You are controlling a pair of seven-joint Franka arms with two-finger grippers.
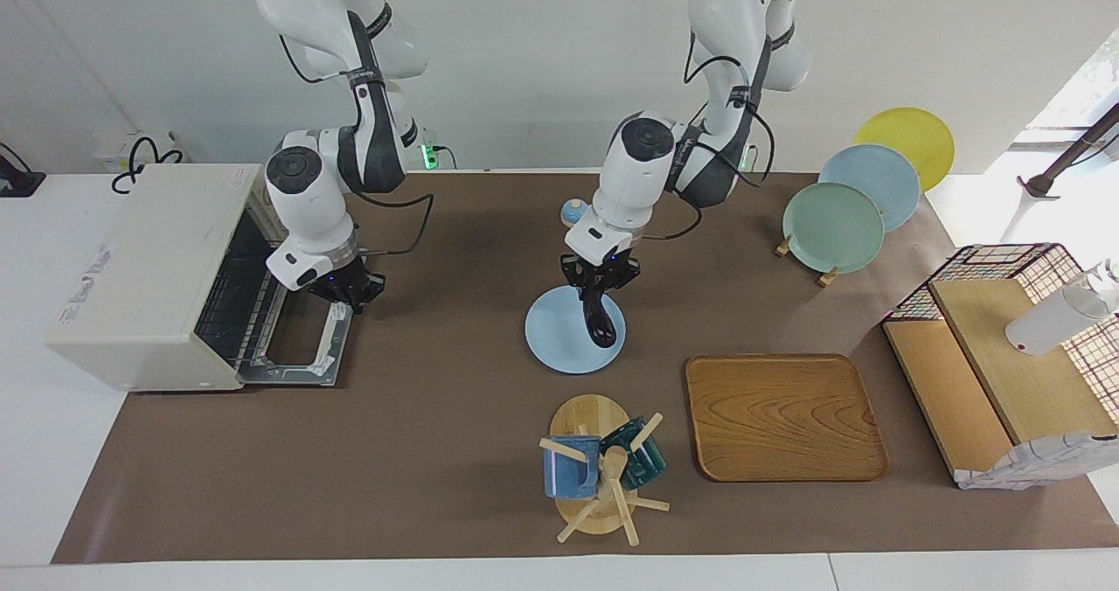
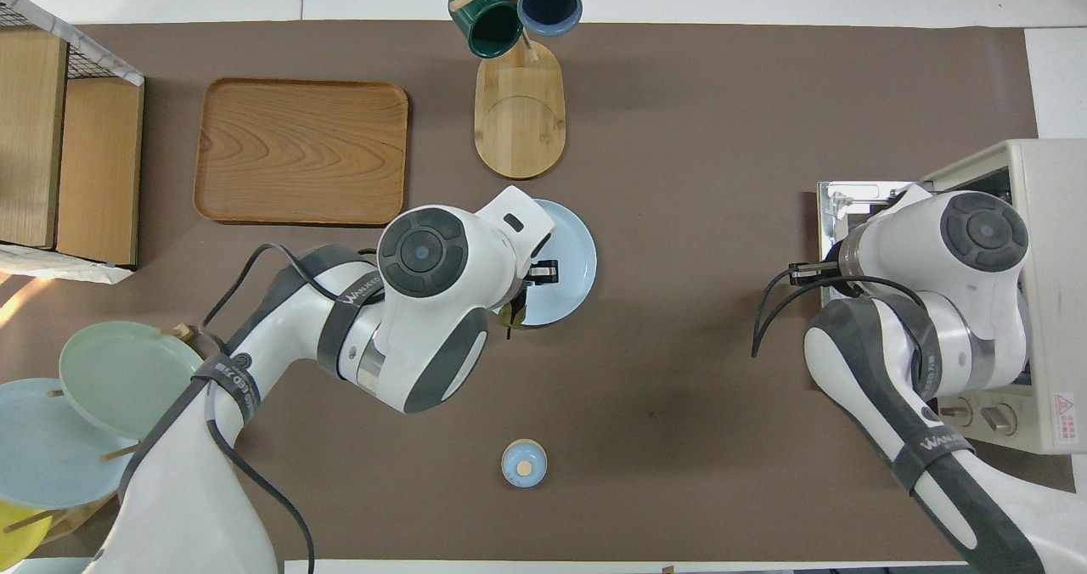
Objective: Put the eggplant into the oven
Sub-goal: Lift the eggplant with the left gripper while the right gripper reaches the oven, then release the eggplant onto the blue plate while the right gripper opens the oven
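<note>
Mugs (image 1: 603, 467) hang racked; left gripper (image 1: 600, 296) pinches eggplant (image 1: 601, 324) over plate (image 1: 559, 346); right gripper (image 1: 350, 296) pressed together.

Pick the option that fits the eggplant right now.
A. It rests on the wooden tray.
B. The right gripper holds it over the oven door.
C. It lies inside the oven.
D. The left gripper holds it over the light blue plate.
D: the left gripper is shut on the eggplant, which hangs over the light blue plate.

White arms, dark grey joints, black cables, "WANJIFEO"-like lettering.
</note>
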